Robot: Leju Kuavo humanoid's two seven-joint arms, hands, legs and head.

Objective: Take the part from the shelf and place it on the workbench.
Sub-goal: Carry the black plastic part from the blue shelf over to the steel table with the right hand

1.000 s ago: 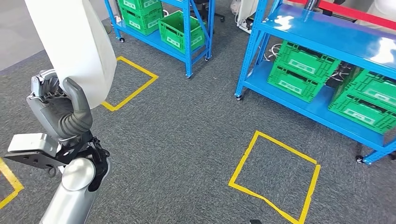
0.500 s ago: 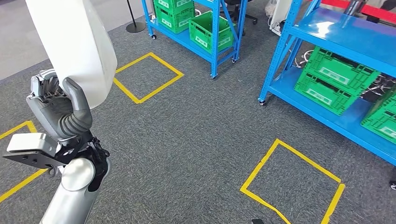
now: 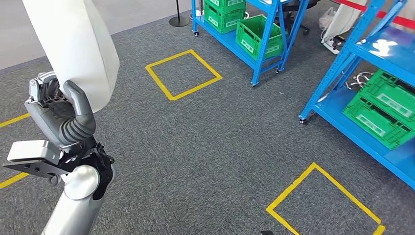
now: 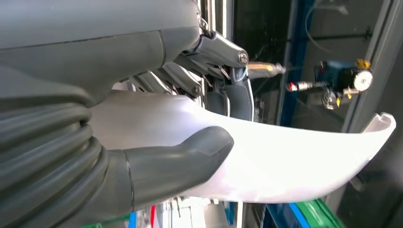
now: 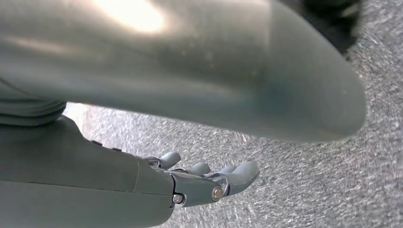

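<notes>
Curved white part [image 3: 73,44], gripped in the left hand [image 3: 58,115] between thumb and fingers, long axis rising up and away from that hand; right hand [image 5: 209,183] hangs empty, fingers loosely extended, over grey carpet [image 3: 205,142].

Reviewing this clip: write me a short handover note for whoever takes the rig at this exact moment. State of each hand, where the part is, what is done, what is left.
Left hand: grips the white curved part, thumb across its face, holding it up beside the body.
Right hand: holds nothing, fingers slightly apart, hanging over the grey carpet.
Surroundings: blue shelves with green crates ahead and to the right; yellow tape squares on the floor. No workbench in sight.
Done: part is off the shelf and in hand.
Left: find the workbench, walk to it and set the part down.
</notes>
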